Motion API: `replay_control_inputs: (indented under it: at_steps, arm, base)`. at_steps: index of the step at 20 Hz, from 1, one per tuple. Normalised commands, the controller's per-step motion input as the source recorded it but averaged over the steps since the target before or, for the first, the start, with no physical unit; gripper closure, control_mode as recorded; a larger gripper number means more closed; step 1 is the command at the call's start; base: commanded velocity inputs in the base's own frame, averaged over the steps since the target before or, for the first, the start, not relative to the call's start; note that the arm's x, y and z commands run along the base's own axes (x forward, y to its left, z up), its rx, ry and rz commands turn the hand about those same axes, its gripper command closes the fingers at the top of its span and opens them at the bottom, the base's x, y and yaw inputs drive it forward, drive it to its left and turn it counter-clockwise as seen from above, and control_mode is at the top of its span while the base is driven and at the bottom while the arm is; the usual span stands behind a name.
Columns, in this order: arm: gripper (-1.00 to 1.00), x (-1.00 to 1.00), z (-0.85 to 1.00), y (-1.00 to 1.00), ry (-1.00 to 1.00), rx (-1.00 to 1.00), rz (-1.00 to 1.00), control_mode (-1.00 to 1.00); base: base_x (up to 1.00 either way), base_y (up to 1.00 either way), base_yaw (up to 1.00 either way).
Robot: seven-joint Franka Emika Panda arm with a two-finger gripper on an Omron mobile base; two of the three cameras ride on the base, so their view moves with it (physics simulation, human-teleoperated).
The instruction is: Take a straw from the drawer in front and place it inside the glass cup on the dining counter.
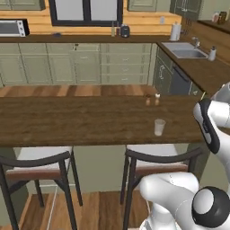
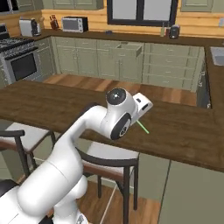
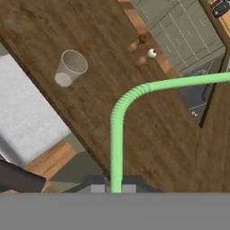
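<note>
Home kitchen: stove [image 2: 19, 63], microwave [image 2: 74, 24], sink [image 1: 185, 50], green cabinets [image 1: 81, 63], island counter [image 1: 81, 119] with stools [image 1: 38, 168].

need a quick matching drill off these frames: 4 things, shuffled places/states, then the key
Things:
1. straw
2. glass cup
3. shakers
4. stool

Places or states:
A. standing empty on the dining counter, near its front edge
B. tucked under the counter's overhang
C. pinched in the shut gripper, bent partway up
D. a pair at the counter's far edge

Pairs: 1-C, 2-A, 3-D, 4-B
</note>
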Motion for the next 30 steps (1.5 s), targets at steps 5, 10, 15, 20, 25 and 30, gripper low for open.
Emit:
replay_control_inputs:
  at_steps: [5,10,15,20,25,30]
  arm:
    - [1.00,0.00,0.00,0.00,0.00,0.00,0.00,1.00]
    - [1.00,0.12,-0.04,-0.04,-0.03,0.03,0.08,-1.00]
    - [1.00,0.61,-0.04,-0.08,-0.13,0.25,0.38,-1.00]
    - [1.00,0.52,-0.04,-0.01,-0.04,0.28,0.41,-1.00]
    - [1.00,0.36,-0.05,-0.04,0.03,0.20,0.25,-1.00]
    - [1.00,0.09,-0.09,0.00,0.06,0.05,0.11,-1.00]
  base:
    - [0.41,-0.58,0.48]
    - [0.46,-0.22,0.34]
    - [0.00,0.00,0.00]
    - [0.00,0.00,0.00]
    - [0.00,0.00,0.00]
    - [0.00,0.00,0.00]
